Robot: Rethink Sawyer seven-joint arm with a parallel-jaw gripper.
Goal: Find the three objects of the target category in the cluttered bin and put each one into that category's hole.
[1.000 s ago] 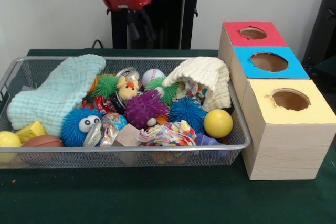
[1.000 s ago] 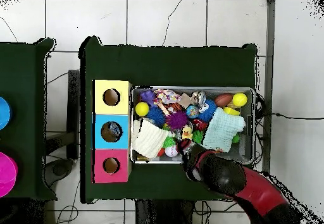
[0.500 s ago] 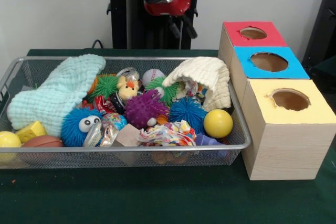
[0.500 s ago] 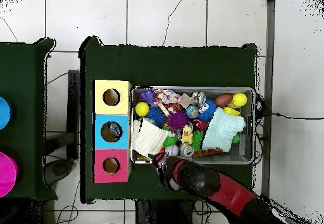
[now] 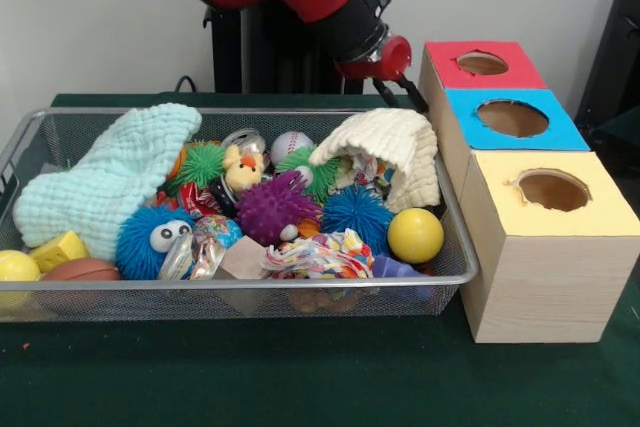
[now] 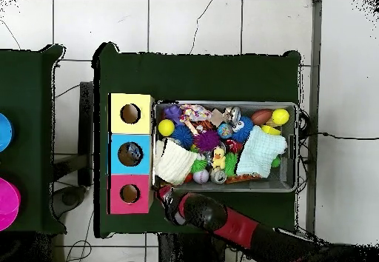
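The red and black arm's gripper (image 5: 405, 92) hangs beside the red-topped wooden box (image 5: 480, 64), outside the wire mesh bin (image 5: 455, 237); its open jaws hold nothing.

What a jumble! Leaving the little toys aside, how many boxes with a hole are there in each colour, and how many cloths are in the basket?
Red box: 1
Blue box: 1
Yellow box: 1
Cloths: 2, the mint green cloth and the cream cloth
Total: 5
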